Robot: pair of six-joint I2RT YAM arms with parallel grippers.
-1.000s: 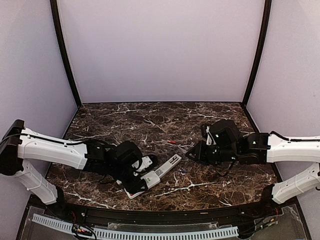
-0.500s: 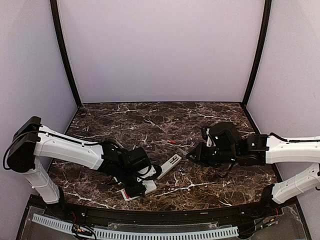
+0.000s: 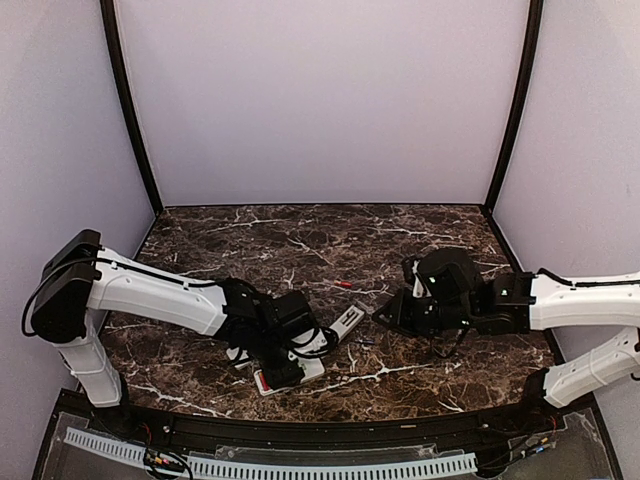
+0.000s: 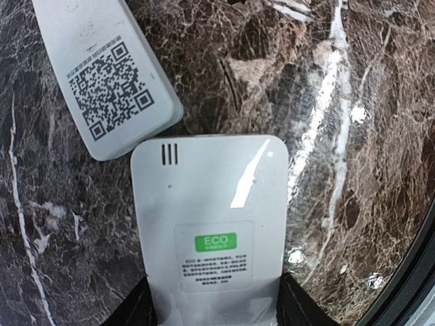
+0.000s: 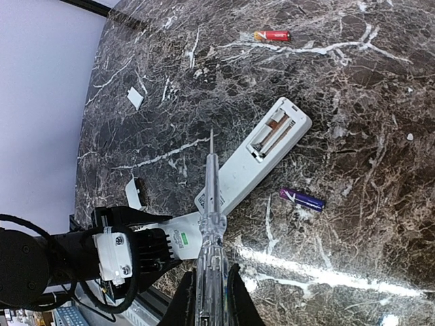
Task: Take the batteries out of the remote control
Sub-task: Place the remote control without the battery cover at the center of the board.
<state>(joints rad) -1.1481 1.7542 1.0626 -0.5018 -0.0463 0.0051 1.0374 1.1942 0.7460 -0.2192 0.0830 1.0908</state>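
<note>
My left gripper (image 4: 215, 286) is shut across the sides of a white remote control (image 4: 207, 204) with a green ECO sticker, lying back up near the table's front (image 3: 300, 372). A second white remote (image 5: 262, 159) lies diagonally beside it, its QR-code end (image 4: 102, 75) touching the first; its battery bay (image 5: 275, 129) is open and looks empty. A red battery (image 5: 272, 35) lies farther back and a purple battery (image 5: 302, 198) to the right of that remote. My right gripper (image 5: 209, 272) is shut on a clear screwdriver (image 5: 211, 217) whose tip hangs above the second remote.
A small flat white cover (image 5: 136, 98) lies on the marble table (image 3: 420, 240) to the left, and another white piece (image 5: 132, 193) sits by the left gripper (image 5: 115, 251). The table's dark front rim (image 4: 408, 285) runs close to the held remote.
The left arm has turned and lowered the ECO remote near the front edge. The right arm and screwdriver have barely shifted.
</note>
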